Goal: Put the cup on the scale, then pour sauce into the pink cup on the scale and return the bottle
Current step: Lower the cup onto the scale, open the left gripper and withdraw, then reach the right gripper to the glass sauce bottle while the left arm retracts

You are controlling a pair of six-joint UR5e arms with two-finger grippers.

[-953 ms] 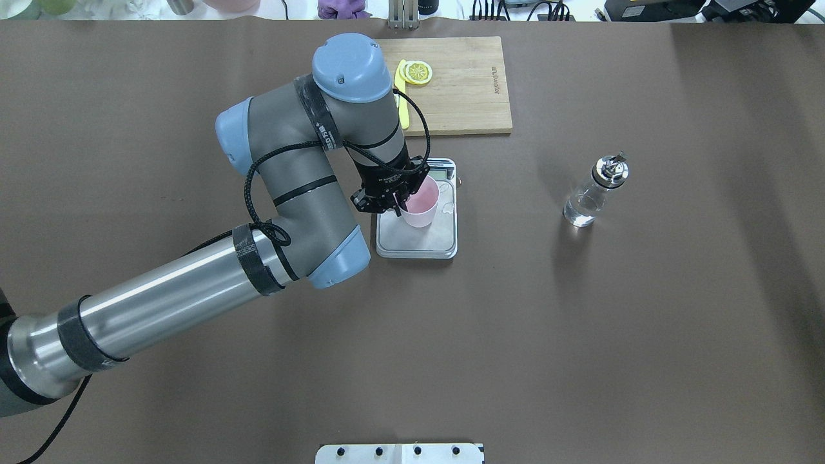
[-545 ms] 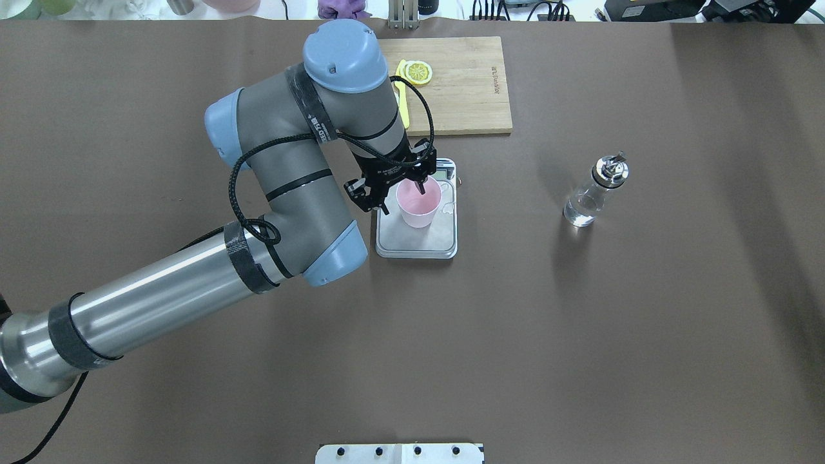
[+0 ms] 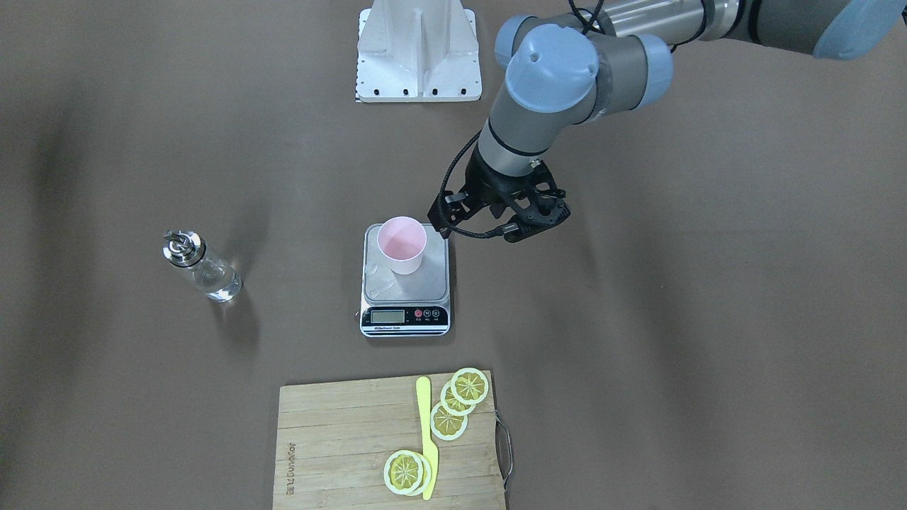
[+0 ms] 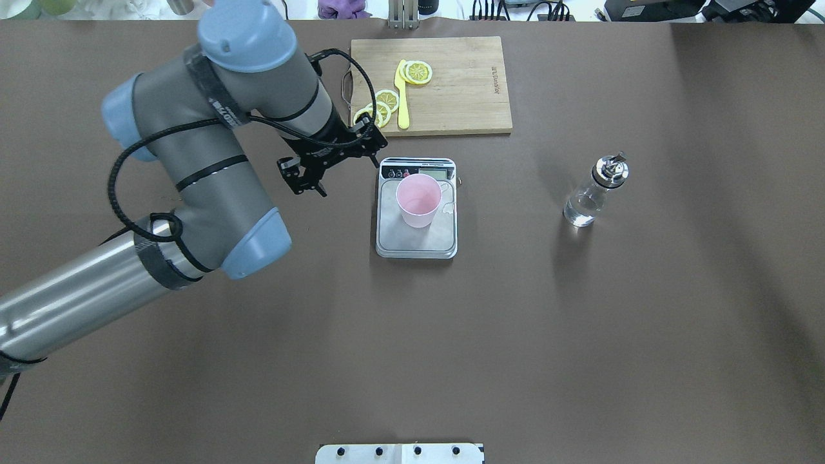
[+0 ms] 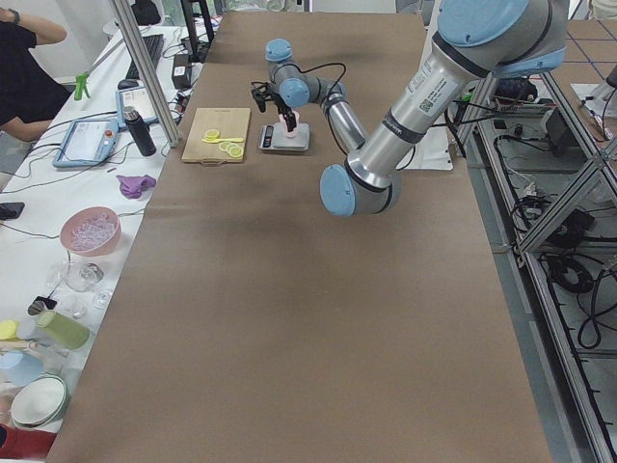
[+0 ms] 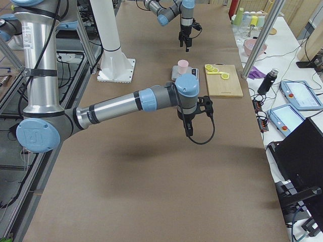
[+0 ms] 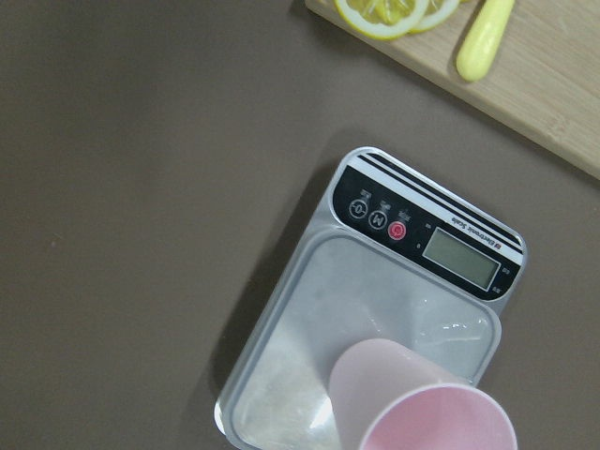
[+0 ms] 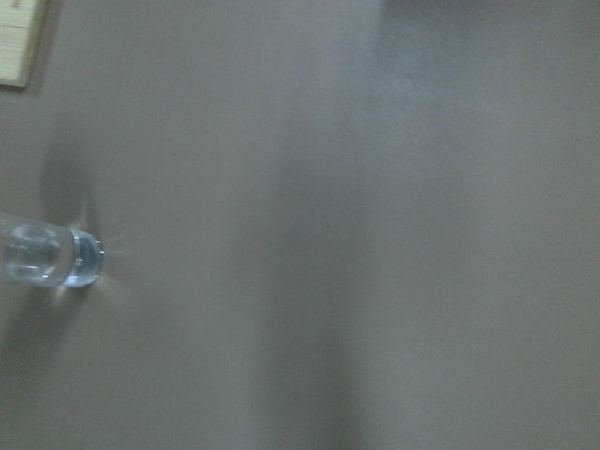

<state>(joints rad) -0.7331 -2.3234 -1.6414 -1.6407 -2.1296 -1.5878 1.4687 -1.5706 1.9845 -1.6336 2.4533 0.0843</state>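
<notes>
Cutting board (image 4: 464,96) (lemon slices (image 4: 417,72); yellow knife (image 4: 403,113))

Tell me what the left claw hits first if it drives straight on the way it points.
Most likely the bare table beside the scale; the left claw points down, clear of the cup. Its tilt is hard to judge.
</notes>
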